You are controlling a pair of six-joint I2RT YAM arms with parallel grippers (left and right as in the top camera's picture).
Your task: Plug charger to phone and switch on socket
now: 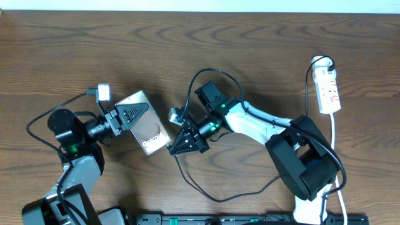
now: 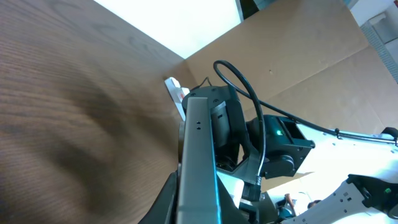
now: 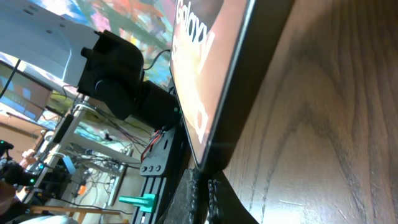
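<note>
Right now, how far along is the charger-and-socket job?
Done: the left pincer grips the glossy grey lettered phone.
In hand: the right pincer, apparently shut on the thin black charger cable, sits at the phone's end. Whether the plug is seated isn't visible.
Left: the white oblong power strip lies beyond the right arm, untouched.

Open table point(image 1: 262, 69) toward the socket point(image 1: 329, 90); right arm blocks the centre

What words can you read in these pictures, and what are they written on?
"Galaxy": on the glossy face of the phone, right wrist view.
Overhead, the phone's white lettering is too small to read.
The socket shows red marks; any print is too small to read.
</note>
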